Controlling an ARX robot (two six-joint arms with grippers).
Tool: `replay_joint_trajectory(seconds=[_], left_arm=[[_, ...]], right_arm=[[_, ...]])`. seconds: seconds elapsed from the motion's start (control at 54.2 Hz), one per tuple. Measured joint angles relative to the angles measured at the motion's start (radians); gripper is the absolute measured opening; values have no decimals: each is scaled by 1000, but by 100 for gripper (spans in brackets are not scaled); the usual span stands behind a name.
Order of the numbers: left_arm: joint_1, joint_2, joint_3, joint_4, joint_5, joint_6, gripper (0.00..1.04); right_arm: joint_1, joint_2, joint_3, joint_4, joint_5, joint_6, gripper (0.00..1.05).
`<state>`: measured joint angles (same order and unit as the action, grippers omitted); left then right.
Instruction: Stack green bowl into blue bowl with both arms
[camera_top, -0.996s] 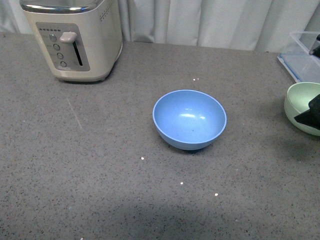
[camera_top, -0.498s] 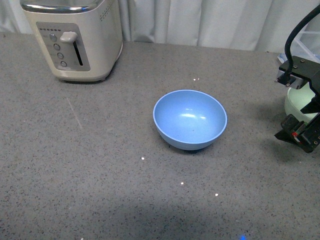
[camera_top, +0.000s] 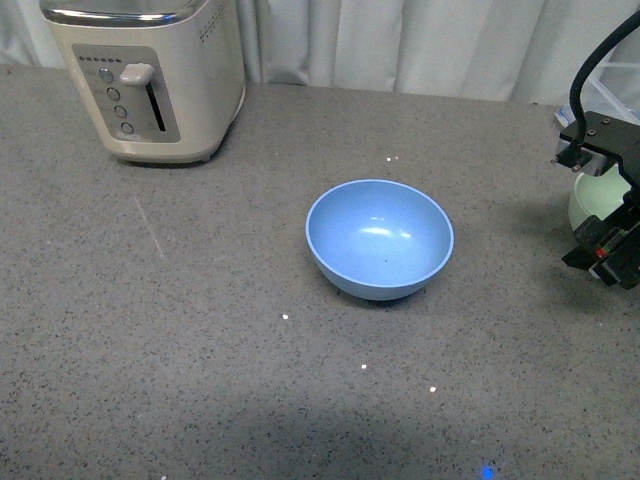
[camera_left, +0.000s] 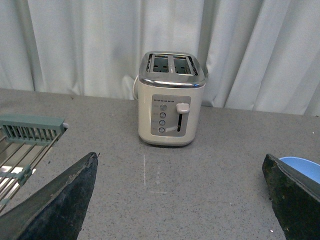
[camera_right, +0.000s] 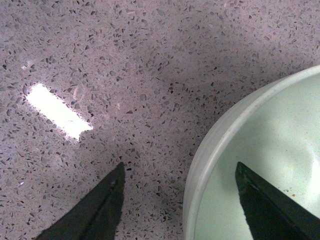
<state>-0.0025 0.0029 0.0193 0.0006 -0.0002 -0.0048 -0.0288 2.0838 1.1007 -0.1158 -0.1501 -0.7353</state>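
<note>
The right fingers (camera_right: 95, 210) are spread and straddle the rim of the green bowl (camera_right: 260, 150): one finger hangs over bare tabletop (camera_right: 125, 65) outside the rim, the other over the bowl's interior. Whether either finger touches the rim cannot be told. The part of the interior that shows is plain pale green with a few tiny specks.

In the front view the right arm (camera_top: 605, 150) covers most of the green bowl (camera_top: 598, 200), which sits directly under the right fingers at the tabletop's far right edge. The blue bowl (camera_top: 380, 238) stands upright, well apart from the right fingers on the robot's left of them. Its interior shows only smooth blue surface with a soft highlight.

The left fingers (camera_left: 60, 200) are also spread wide, with nothing between them. Beyond the gap between them stands a cream toaster (camera_left: 171, 100) before a white curtain (camera_left: 90, 45). A sliver of the blue bowl (camera_left: 305, 167) appears just beside one finger, and a wire rack (camera_left: 25, 140) lies beyond the other.
</note>
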Motion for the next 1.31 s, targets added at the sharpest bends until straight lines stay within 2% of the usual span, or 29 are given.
replay_joint_trajectory(seconds=[0.129,0.166,0.258,0.313,0.498,0.664,0.83,0.959,1.051,1.309], left_arm=[[0,0,0,0,0,0,98],[0,0,0,0,0,0,98],[0,0,0,0,0,0,98],[0,0,0,0,0,0,98],[0,0,0,0,0,0,98],[0,0,0,0,0,0,98],[0,0,0,0,0,0,98],[0,0,0,0,-1,0,98],[0,0,0,0,0,0,98],[0,0,0,0,0,0,98]], right_arm=[[0,0,0,8,7,-3,34],[0,0,0,8,7,-3,30],[0,0,0,9,10,-5,9],[0,0,0,4,9,-13,2],[8,-15,-1,3,12,-13,2],[55,-112,-38,-21,-37,-15,2],[191,-278,-50,-60,-89,-45,2],[296,-315,-48,-40,-57,-87,2],[409,-286,-22,-50,-48,-82,2],[535,-189,8,-57,-1,-45,2]])
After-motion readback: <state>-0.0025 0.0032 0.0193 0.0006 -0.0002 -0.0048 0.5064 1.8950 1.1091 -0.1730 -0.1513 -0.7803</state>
